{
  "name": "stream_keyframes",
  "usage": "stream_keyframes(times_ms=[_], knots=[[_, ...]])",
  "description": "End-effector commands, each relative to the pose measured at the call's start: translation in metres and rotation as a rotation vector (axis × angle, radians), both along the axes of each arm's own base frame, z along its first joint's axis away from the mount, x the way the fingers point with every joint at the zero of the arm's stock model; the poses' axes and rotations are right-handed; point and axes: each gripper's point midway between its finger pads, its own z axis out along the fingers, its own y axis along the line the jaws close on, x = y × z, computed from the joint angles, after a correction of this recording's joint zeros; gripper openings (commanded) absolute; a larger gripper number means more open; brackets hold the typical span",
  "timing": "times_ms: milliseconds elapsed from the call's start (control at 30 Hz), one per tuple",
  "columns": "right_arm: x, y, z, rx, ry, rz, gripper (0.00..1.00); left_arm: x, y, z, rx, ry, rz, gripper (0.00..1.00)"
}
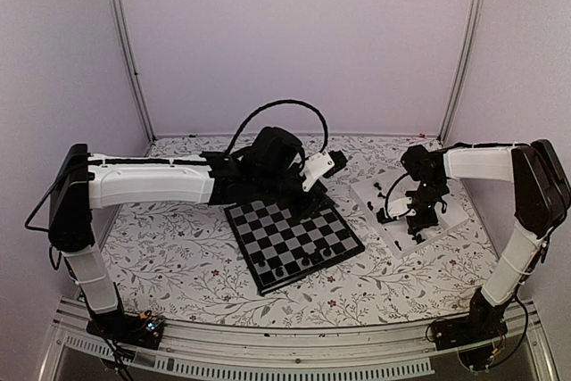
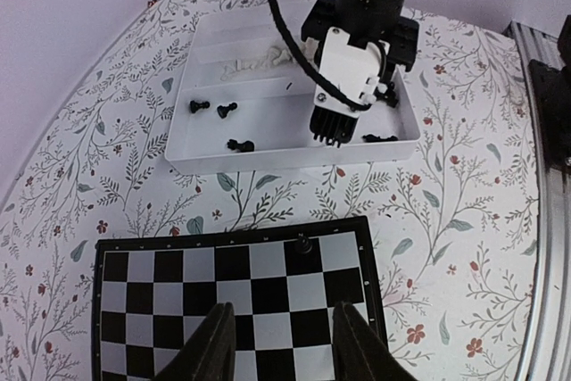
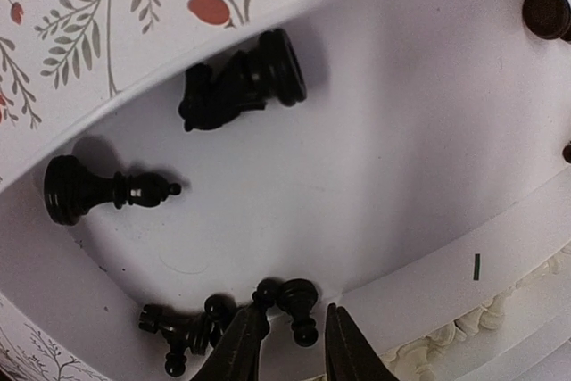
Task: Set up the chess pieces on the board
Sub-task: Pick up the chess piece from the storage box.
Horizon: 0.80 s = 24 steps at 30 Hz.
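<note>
The black-and-grey board (image 1: 294,236) lies in the middle of the table, with several black pieces (image 1: 304,263) along its near edge. My left gripper (image 2: 284,345) hovers open and empty over the board's (image 2: 268,310) far end, short of one black piece (image 2: 304,244) on the edge row. My right gripper (image 3: 290,345) is down in the white tray (image 3: 428,131), its jaws open and astride a lying black pawn (image 3: 300,302). A black knight (image 3: 241,86), another black piece (image 3: 98,189) and a small black cluster (image 3: 183,332) lie nearby. Cream pieces (image 3: 473,327) fill the adjoining compartment.
The tray (image 1: 451,211) stands right of the board on the floral cloth. In the left wrist view it (image 2: 268,156) holds loose black pieces (image 2: 226,111) and cream ones (image 2: 254,62), with the right gripper (image 2: 335,129) reaching into it. White walls close in the back and sides.
</note>
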Motion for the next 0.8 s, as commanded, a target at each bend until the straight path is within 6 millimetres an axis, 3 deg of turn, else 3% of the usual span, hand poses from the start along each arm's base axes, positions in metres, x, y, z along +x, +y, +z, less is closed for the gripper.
stream_keyframes(times_ms=[0, 300, 433, 767], knots=[[-0.001, -0.004, -0.011, -0.033, 0.004, 0.013, 0.27, 0.000, 0.003, -0.002, 0.001, 0.007, -0.001, 0.39], [0.002, -0.004, -0.007, -0.034, -0.002, -0.002, 0.11, -0.001, 0.003, -0.001, 0.006, 0.003, -0.002, 0.39], [0.003, 0.000, 0.000, -0.012, 0.006, -0.018, 0.09, -0.002, 0.004, 0.001, 0.006, -0.001, -0.001, 0.39], [0.013, 0.032, 0.061, 0.058, -0.039, -0.022, 0.09, 0.009, 0.018, 0.027, -0.032, -0.048, 0.052, 0.39]])
